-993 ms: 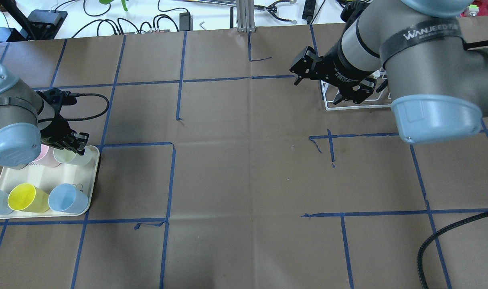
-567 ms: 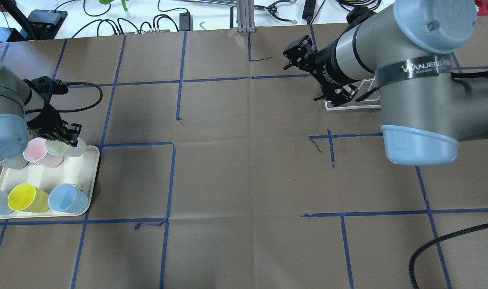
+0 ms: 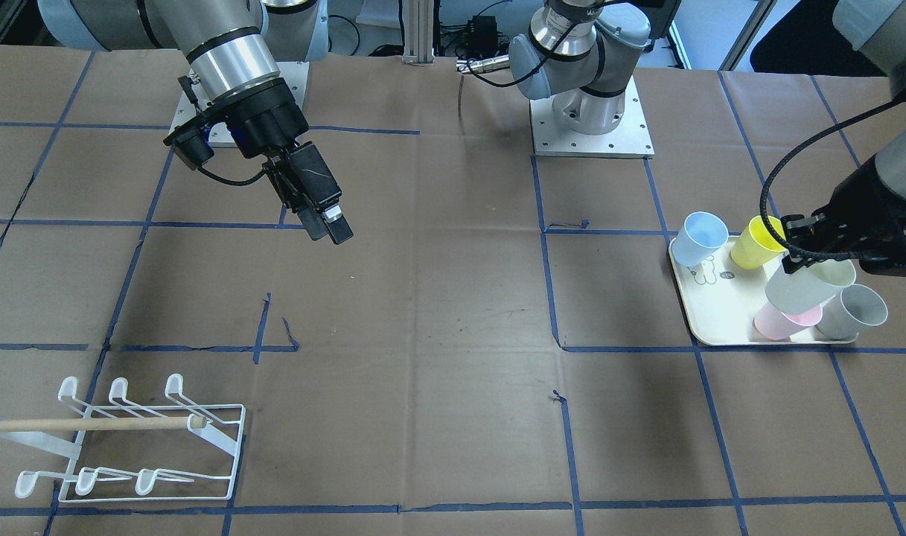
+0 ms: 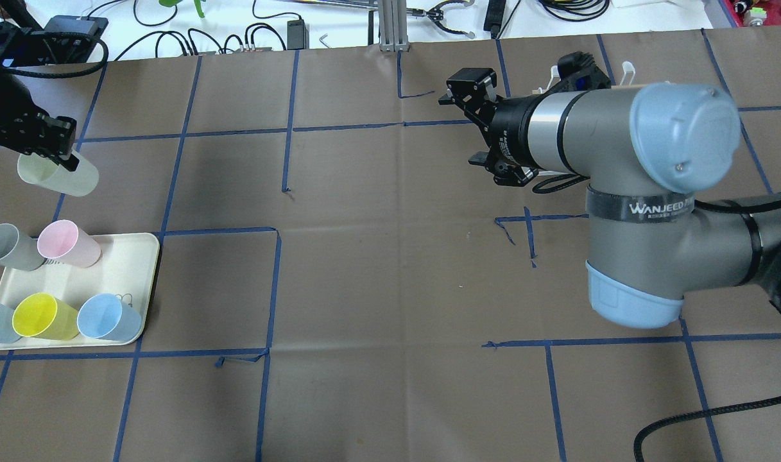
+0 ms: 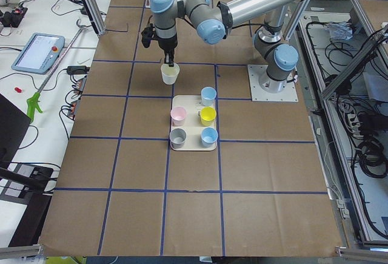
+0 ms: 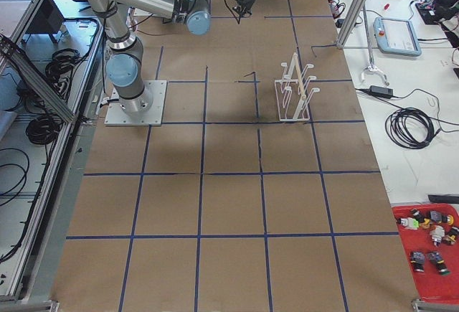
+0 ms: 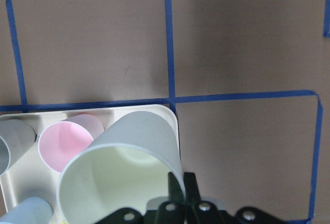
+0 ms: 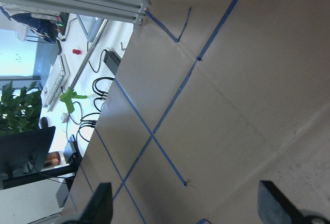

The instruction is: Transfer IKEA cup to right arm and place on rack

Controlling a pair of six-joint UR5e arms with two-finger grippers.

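Note:
My left gripper (image 4: pixel 51 146) is shut on the rim of a pale green cup (image 4: pixel 60 176) and holds it tilted in the air above the table, past the tray's far edge. The left wrist view shows the cup (image 7: pixel 118 177) pinched at its rim by the gripper (image 7: pixel 181 182). The front view shows the cup (image 3: pixel 806 286) hanging over the tray. My right gripper (image 4: pixel 462 90) is open and empty in mid-air, also seen in the front view (image 3: pixel 328 229), apart from the white wire rack (image 3: pixel 125 439) with its wooden dowel (image 3: pixel 88 424).
The cream tray (image 4: pixel 124 273) holds a grey cup (image 4: pixel 5 247), a pink cup (image 4: pixel 66 244), a yellow cup (image 4: pixel 43 316) and two blue cups (image 4: pixel 108 317). The right arm hides most of the rack (image 4: pixel 627 67) in the overhead view. Cables lie beyond the table's far edge.
My left gripper has lifted the pale green cup off the tray and carried it up and away from it. My right arm has stayed near the rack, shifting only a little and turning its gripper.

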